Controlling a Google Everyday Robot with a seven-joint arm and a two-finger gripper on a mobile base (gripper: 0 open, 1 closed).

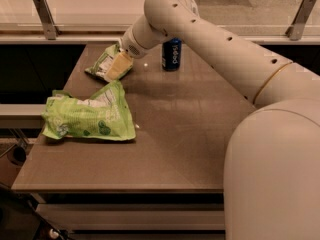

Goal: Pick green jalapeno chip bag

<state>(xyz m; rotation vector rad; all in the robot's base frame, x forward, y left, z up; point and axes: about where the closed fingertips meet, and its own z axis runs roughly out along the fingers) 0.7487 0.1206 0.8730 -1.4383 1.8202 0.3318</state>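
Note:
The green jalapeno chip bag [101,64], small, olive-green with a white label patch, lies at the table's far left. My gripper [119,67] is down on the bag's right side and touches or overlaps it. The arm reaches in from the lower right and hides part of the bag. The larger bright lime-green bag [87,117] lies flat nearer the front left, apart from the gripper.
A blue soda can [171,54] stands upright at the back, just right of the gripper. The brown table [190,134] ends at a front edge and a left edge. A glass rail with metal posts [45,16] runs behind it.

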